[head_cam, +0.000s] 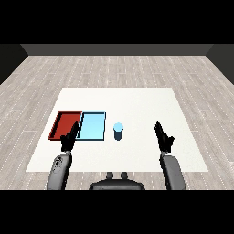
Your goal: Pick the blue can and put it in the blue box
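Blue can (118, 131) upright; right hand (163, 138) open (empty).

You see small blue cylindrical can (118, 131), paler top, upright on white table. At its 9 o'clock, just beside, untouching: shallow light blue rectangular tray (92, 126), lying flat.

One head view looks down and forward across the white surface (137, 105) from its near edge. It sits high and back, taking in the whole surface and floor (119, 64) beyond.
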You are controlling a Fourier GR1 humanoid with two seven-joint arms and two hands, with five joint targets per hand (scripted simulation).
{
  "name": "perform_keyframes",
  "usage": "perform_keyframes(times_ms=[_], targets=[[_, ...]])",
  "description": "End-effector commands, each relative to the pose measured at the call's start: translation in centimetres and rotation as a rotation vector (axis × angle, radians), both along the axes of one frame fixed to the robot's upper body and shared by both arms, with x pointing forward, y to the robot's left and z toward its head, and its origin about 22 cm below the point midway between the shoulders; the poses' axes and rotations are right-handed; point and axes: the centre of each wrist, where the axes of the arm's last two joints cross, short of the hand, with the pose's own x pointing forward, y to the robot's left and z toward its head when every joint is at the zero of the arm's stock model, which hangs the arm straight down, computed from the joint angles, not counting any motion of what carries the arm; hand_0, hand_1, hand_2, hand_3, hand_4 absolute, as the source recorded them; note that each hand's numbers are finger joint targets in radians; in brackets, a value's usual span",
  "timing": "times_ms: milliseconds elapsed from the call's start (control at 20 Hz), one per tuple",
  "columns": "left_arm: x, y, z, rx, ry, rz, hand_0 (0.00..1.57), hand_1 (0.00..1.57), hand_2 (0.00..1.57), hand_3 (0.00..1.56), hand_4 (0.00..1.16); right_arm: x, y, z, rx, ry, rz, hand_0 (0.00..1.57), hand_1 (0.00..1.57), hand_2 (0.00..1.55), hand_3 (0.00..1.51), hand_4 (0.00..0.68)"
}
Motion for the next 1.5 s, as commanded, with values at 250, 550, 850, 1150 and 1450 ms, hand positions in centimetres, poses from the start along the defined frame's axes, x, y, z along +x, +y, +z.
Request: perform_keyframes(times_ms=[250, 550, 850, 1150, 1450], targets=[[-0.1, -0.5, 0.0, -0.050, -0.007, -0.018, 0.00, 0.00, 0.00, 0.00, 0.00, 1.8, 7.8, 2.3, -0.005, -0.037, 0.042, 0.00, 0.00, 0.00, 0.00, 0.000], [0.2, -2.4, 1.0, -0.244, -0.472, -0.037, 0.00, 0.00, 0.00, 0.00, 0.00, 1.7, 8.6, 2.2, 0.198, -0.329, 0.172, 0.00, 0.00, 0.00, 0.00, 0.000], [1.7, -1.5, -0.7, -0.248, -0.487, -0.033, 0.00, 0.00, 0.00, 0.00, 0.00, 1.8, 7.9, 1.6, 0.193, -0.314, 0.172, 0.00, 0.00, 0.00, 0.00, 0.000], [-0.3, -1.7, 0.6, -0.267, -0.488, -0.019, 0.00, 0.00, 0.00, 0.00, 0.00, 2.3, 7.8, 1.9, 0.219, -0.316, 0.161, 0.00, 0.00, 0.00, 0.00, 0.000], [0.0, -2.7, -0.2, -0.270, -0.490, -0.031, 0.00, 0.00, 0.00, 0.00, 0.00, 4.3, 7.9, 0.5, 0.250, -0.242, 0.162, 0.00, 0.00, 0.00, 0.00, 0.000]])
